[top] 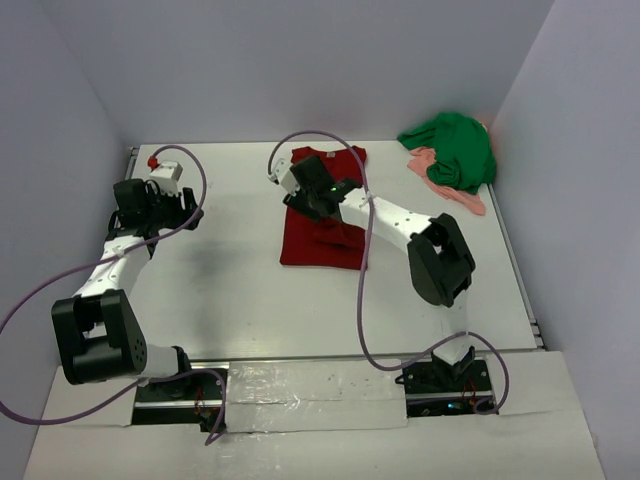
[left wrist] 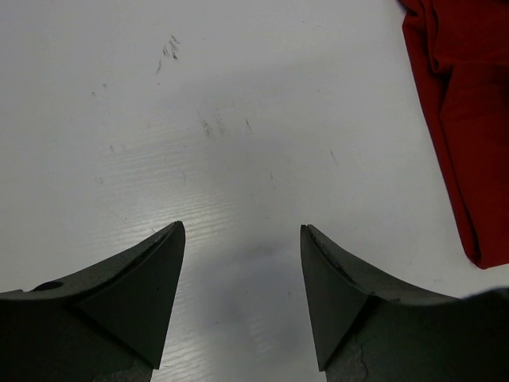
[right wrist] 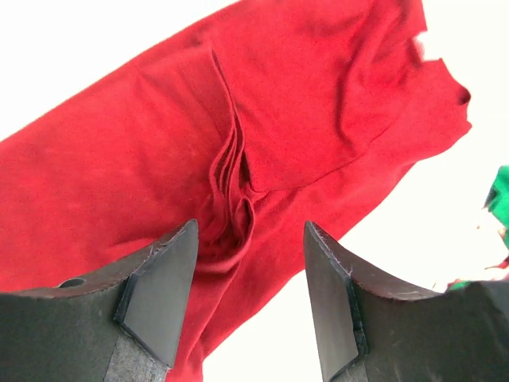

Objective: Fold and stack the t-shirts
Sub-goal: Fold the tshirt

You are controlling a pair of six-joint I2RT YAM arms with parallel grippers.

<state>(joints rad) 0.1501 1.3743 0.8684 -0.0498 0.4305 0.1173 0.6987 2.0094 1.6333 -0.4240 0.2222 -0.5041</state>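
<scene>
Tabletop [top: 230,290]: one red shirt [top: 305,250], one green [top: 455,145]

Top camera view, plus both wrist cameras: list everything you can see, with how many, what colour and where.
dark red t-shirt: one, dark red, middle of the table, creased, partly under the right arm
green t-shirt: one, bright green, bunched in the far right corner
salmon-pink cloth: one, salmon pink, sticking out from under the green t-shirt
table: one, white, walled on three sides
cables: two, purple, one looping off each arm
left tool: one, black, open, over bare table left of the red shirt
right tool: one, black, open, above the red shirt's folds
</scene>
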